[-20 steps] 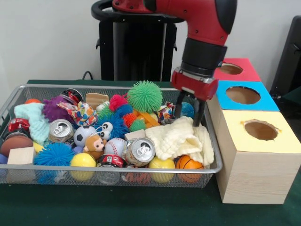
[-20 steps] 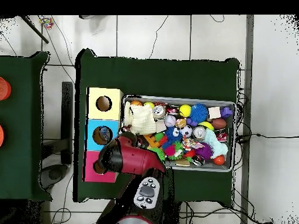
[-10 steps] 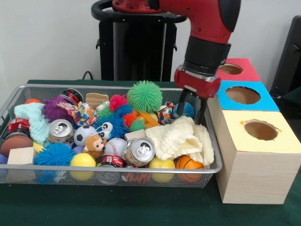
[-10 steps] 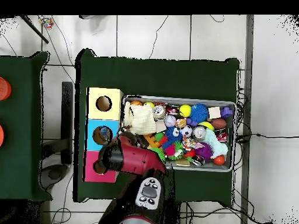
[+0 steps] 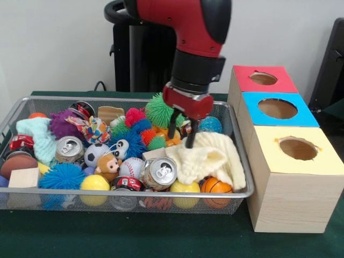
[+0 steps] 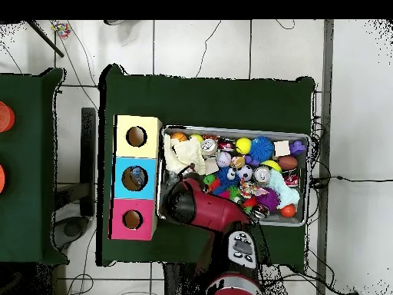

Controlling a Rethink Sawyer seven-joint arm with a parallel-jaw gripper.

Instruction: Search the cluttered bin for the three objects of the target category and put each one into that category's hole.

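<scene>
My gripper [image 5: 181, 132] hangs open over the wire bin [image 5: 16, 115], its fingertips just above the left edge of a cream knitted cloth [image 5: 207, 158] and an orange toy. Nothing is between the fingers. A green spiky ball [image 5: 159, 110] sits right behind the gripper, and a blue ball [image 5: 210, 124] lies to its right. The bin also holds drink cans [image 5: 160, 173], sports balls, spiky balls, plush toys and wooden blocks. In the overhead view the arm [image 6: 196, 207] hides most of the gripper, while the cream cloth [image 6: 183, 157] shows at the bin's left end.
Three wooden boxes with round holes stand to the right of the bin: yellow [image 5: 322, 161] nearest, blue [image 5: 306, 115] in the middle and red [image 5: 285, 83] at the back. A teal cloth [image 5: 33, 134] lies at the bin's left end. The bin's right wall runs close to the boxes.
In the front view the gripper has swung left, from beside the blue box at the bin's right wall to over the bin's right part. It stays open and empty.
</scene>
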